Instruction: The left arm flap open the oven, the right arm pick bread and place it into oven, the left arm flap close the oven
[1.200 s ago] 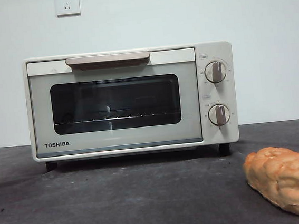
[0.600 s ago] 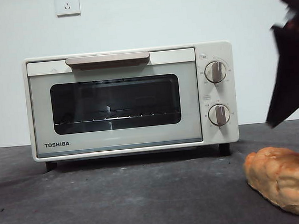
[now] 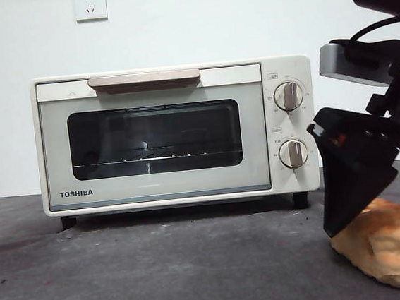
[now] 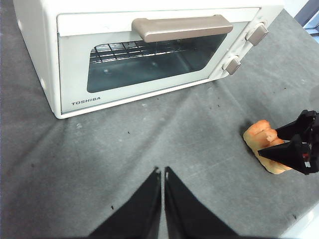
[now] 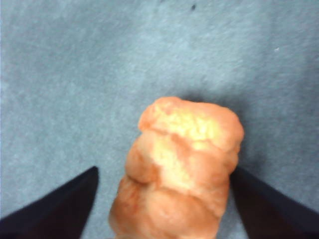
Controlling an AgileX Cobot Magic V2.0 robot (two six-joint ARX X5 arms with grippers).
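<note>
Beside the cream-white boxy toaster oven (image 3: 176, 134), whose dark glass door is seen unopened, the golden-orange lumpy loaf (image 5: 178, 169) is straddled on the mat by the wide-spread right gripper (image 5: 162, 196), ungrasped. The left gripper (image 4: 163, 174) is held closed before the oven; every step is judged outstanding.

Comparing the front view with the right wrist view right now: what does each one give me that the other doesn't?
Only the front view shows the oven, its door shut, with its handle and two knobs, plus the wall socket. Only the right wrist view shows the right gripper from above, jaws open on either side of the bread with gaps on both sides. Both show the bread lying on the dark mat with that gripper down at it.
</note>
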